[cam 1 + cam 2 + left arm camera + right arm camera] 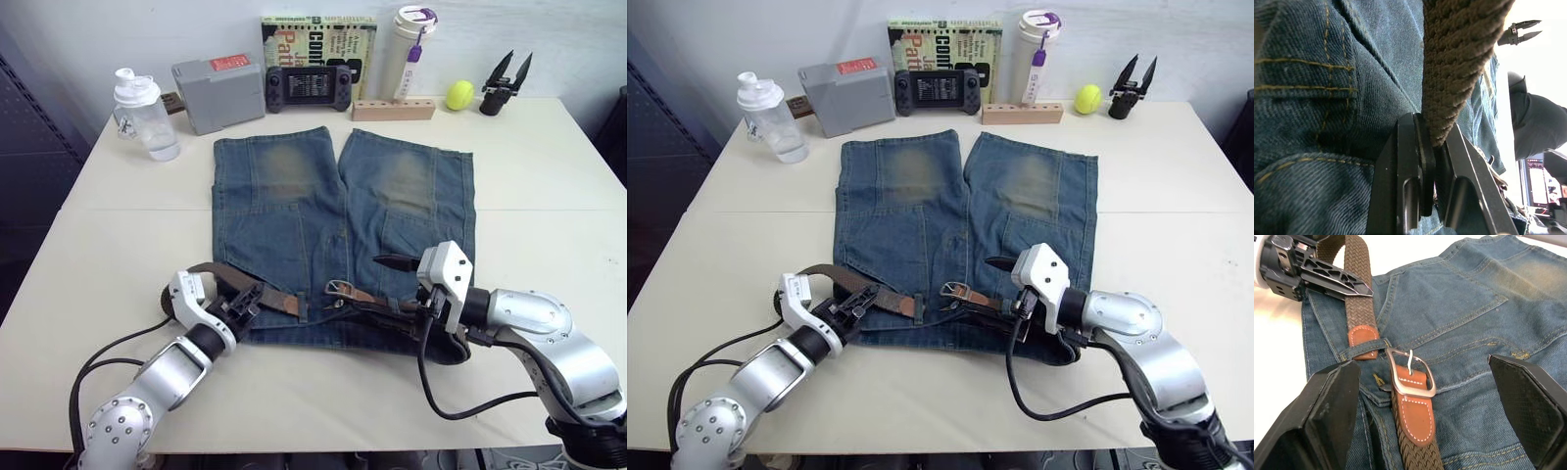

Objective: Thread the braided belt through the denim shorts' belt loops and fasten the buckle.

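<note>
The denim shorts (294, 215) lie flat on the table with the waistband nearest me. The braided belt (211, 271) runs along the waistband. Its leather tip (1363, 340) sits at a belt loop (1365, 351), close to the buckle (1409, 374). My left gripper (245, 302) is at the waistband's left end, shut on the braided belt (1459, 58). At the waistband's right side my right gripper (397, 284) hovers open, and its fingers (1327, 416) stand apart short of the buckle without touching it.
Along the table's far edge stand a shaker bottle (145, 116), a grey box (217, 93), a game console (309, 86), a book (318, 39), a tumbler (411, 49), a wooden block (392, 109), a yellow ball (459, 94) and a spare black gripper (505, 83).
</note>
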Controlling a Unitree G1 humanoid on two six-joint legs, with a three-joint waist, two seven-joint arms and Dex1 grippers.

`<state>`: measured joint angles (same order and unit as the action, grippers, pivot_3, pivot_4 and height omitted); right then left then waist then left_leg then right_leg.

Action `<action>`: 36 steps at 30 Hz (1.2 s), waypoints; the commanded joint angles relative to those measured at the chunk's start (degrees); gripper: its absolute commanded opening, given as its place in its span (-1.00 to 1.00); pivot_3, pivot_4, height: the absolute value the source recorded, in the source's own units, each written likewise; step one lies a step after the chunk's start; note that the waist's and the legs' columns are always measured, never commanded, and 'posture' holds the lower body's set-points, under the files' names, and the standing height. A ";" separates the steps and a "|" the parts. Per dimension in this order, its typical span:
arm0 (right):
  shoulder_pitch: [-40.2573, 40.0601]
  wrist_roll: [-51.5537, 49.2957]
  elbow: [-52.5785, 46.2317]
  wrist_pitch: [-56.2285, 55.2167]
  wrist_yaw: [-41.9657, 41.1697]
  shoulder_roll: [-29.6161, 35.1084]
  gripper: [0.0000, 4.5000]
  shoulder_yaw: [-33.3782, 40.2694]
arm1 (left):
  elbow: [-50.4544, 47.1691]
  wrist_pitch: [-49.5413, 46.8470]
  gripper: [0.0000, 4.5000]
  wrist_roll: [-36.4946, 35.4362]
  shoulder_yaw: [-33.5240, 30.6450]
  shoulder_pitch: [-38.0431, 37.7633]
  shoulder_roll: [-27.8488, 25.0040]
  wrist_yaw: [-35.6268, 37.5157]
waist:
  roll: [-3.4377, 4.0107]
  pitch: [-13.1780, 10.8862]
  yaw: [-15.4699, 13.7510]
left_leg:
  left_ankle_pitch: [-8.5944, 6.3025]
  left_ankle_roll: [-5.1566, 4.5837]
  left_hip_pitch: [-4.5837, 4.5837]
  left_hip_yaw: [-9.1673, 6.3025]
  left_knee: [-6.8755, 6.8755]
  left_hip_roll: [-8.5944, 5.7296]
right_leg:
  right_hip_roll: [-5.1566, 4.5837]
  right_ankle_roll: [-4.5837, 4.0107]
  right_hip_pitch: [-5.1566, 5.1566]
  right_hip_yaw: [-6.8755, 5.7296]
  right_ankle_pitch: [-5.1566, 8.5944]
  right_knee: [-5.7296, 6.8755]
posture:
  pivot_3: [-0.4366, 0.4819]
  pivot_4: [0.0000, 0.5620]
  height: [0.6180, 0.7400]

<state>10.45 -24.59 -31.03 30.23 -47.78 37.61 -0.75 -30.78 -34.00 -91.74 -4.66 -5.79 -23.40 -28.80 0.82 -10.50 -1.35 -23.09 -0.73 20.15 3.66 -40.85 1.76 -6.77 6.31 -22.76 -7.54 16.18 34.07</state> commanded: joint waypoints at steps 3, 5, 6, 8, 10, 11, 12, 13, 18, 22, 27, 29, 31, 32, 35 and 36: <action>-0.92 -2.37 -5.19 2.26 1.87 1.05 0.98 2.72 | 4.02 -3.64 -1.00 6.14 3.67 4.14 -0.58 5.66 | 0.00 0.00 -0.20 | 0.00 0.00 0.00 -0.01 -0.01 -0.01 | 0.00 0.00 0.00 -0.01 0.00 0.00 | -0.05 -0.47 0.85; -1.08 -2.42 -5.73 2.61 2.20 1.16 0.98 2.72 | 5.33 -4.88 -1.00 7.82 4.58 5.37 -0.83 7.80 | 0.00 0.00 -0.18 | 0.00 0.00 0.01 0.03 -0.02 -0.02 | 0.00 0.02 0.01 -0.01 -0.01 0.01 | -0.05 -0.47 0.85; -1.20 -2.47 -5.95 2.76 2.40 1.12 0.98 2.68 | 6.07 -5.63 -1.00 8.63 5.30 6.26 -0.87 9.04 | 0.00 0.00 -0.19 | 0.00 0.00 0.01 0.04 -0.01 -0.03 | 0.00 0.02 0.01 -0.01 -0.01 0.01 | -0.05 -0.47 0.85; -1.73 -1.73 -6.19 2.45 2.67 1.14 0.98 2.03 | 8.07 -6.98 -1.00 12.28 7.81 8.26 -1.08 11.80 | 0.00 0.00 -0.22 | 0.00 0.00 0.00 0.07 -0.01 -0.04 | 0.01 0.02 0.01 -0.02 -0.01 0.02 | -0.05 -0.47 0.85; -1.95 -0.96 -6.09 2.07 3.05 0.94 0.98 1.31 | 8.82 -7.86 -1.00 14.76 10.20 9.59 -1.04 14.14 | 0.00 0.00 -0.23 | 0.00 0.00 0.01 0.08 -0.02 -0.04 | 0.01 0.02 0.01 -0.02 -0.01 0.02 | -0.05 -0.47 0.85; -2.04 -0.39 -6.03 1.73 3.22 0.92 0.98 0.83 | 8.76 -8.04 -1.00 16.05 11.23 10.14 -1.07 15.27 | 0.00 0.00 -0.28 | 0.00 0.00 0.01 0.09 -0.02 -0.04 | 0.01 0.02 0.01 -0.02 -0.01 0.02 | -0.05 -0.47 0.85; -2.09 -0.01 -5.97 1.49 3.33 0.94 0.98 0.52 | 8.75 -8.23 -1.00 17.08 11.85 10.55 -1.02 16.14 | 0.00 0.00 -0.42 | 0.00 0.00 0.01 0.10 -0.02 -0.06 | 0.00 0.02 0.01 -0.02 -0.01 0.02 | -0.05 -0.47 0.85; -2.17 0.46 -5.92 1.20 3.49 0.96 0.98 0.13 | 8.55 -8.15 -1.00 18.71 12.55 11.14 -1.10 17.57 | 0.00 0.00 -0.43 | 0.00 0.00 0.02 0.13 -0.03 -0.08 | 0.00 0.03 0.02 -0.02 -0.01 0.01 | -0.05 -0.47 0.85; -2.40 3.00 -5.70 -0.76 4.75 0.43 0.98 -1.28 | 6.66 -7.89 -1.00 23.10 13.99 12.66 -1.73 22.98 | 0.01 0.01 -0.54 | 0.00 0.00 0.04 0.23 -0.04 -0.10 | 0.01 0.05 0.04 -0.02 -0.03 0.00 | -0.05 -0.47 0.85; -2.07 9.62 -4.36 -6.61 5.17 1.68 0.98 -4.17 | 6.12 -7.33 -1.00 28.22 14.60 12.51 -1.92 26.57 | 0.01 0.00 -0.29 | 0.01 0.02 0.05 0.27 -0.03 -0.07 | 0.03 0.07 0.04 -0.05 -0.04 -0.01 | -0.05 -0.47 0.85; -2.63 17.85 -1.69 -18.47 3.69 3.55 0.98 -7.56 | 6.66 -8.44 -1.00 33.36 14.09 11.92 -1.60 30.01 | 0.01 0.00 -0.21 | 0.01 0.04 0.04 0.34 -0.02 -0.05 | 0.05 0.08 0.03 -0.04 -0.03 -0.03 | -0.05 -0.47 0.85; -2.51 20.74 -0.52 -22.80 3.84 4.02 0.98 -8.23 | 6.60 -8.95 -1.00 34.81 14.08 11.89 -1.44 30.77 | 0.01 0.00 -0.19 | 0.02 0.04 0.04 0.35 -0.02 -0.04 | 0.05 0.09 0.03 -0.05 -0.04 -0.03 | -0.05 -0.47 0.85; -1.86 25.27 1.48 -28.24 5.11 4.36 0.98 -9.22 | 6.61 -9.40 -1.00 35.81 13.95 11.79 -0.95 31.39 | 0.01 0.00 -0.17 | 0.02 0.05 0.04 0.36 -0.02 -0.04 | 0.06 0.09 0.03 -0.05 -0.04 -0.03 | -0.05 -0.47 0.85; -1.86 26.95 2.26 -30.01 5.31 4.67 0.98 -9.66 | 6.57 -9.58 -1.00 36.09 13.86 11.74 -0.73 31.59 | 0.01 0.01 -0.16 | 0.02 0.05 0.03 0.35 -0.02 -0.03 | 0.05 0.09 0.04 -0.05 -0.04 -0.03 | -0.05 -0.47 0.85; -1.90 30.68 4.50 -33.80 6.35 4.50 0.98 -10.47 | 6.57 -10.52 -1.00 37.40 13.71 11.95 -0.33 32.59 | 0.01 0.00 -0.20 | 0.02 0.05 0.03 0.34 -0.02 -0.02 | 0.05 0.10 0.04 -0.06 -0.04 -0.03 | -0.05 -0.47 0.85; -1.66 31.83 5.07 -34.60 6.84 4.21 0.98 -10.75 | 6.50 -10.86 -1.00 37.77 13.62 11.99 -0.15 32.87 | 0.01 0.00 -0.19 | 0.02 0.05 0.04 0.33 -0.03 -0.01 | 0.05 0.10 0.04 -0.05 -0.04 -0.03 | -0.05 -0.47 0.85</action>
<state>8.33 5.54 -25.50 -1.97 -41.98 42.02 -11.34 -22.42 -43.25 -54.84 7.80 6.54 -23.72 2.69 0.83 -10.50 -1.54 -23.07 -0.68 20.19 3.99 -40.88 1.74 -6.72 6.41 -22.73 -7.59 16.14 34.04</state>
